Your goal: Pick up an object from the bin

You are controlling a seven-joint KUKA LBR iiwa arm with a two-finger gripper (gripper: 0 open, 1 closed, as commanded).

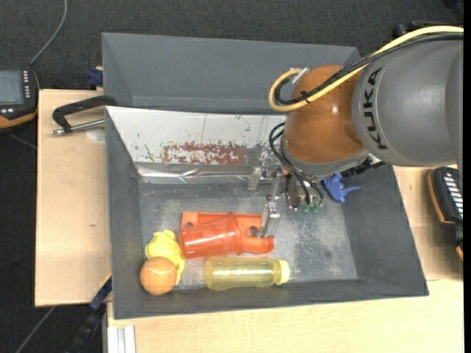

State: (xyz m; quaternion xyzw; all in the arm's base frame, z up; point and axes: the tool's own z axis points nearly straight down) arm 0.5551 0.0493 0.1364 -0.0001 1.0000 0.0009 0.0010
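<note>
- Orange plastic piece (217,237): the thing nearest the claw. It lies flat on the bin floor, low in the view and left of centre, with its long side running left to right. It has not been lifted.
- Gripper (267,225): reaches down from the right under the arm's orange cover, its tip at the right end of the orange plastic piece. Whether it touches the piece, and whether the claw is released or clenched, cannot be told.
- Placement, as a judgement: the right end is the freer end, away from the neighbours at the left.
- Yellow see-through cylinder (246,273): lies just below the orange plastic piece and parallel to it, touching or nearly so. It is likely to be nudged by a wide grasp.
- Yellow lump (165,246): sits against the left end of the orange plastic piece.
- Orange ball (158,276): sits directly below the yellow lump, touching it.
- Small blue thing (340,188): close under the wrist. Its kind is unclear.
- Bin (121,219): grey metal, the floor to the right bare.
</note>
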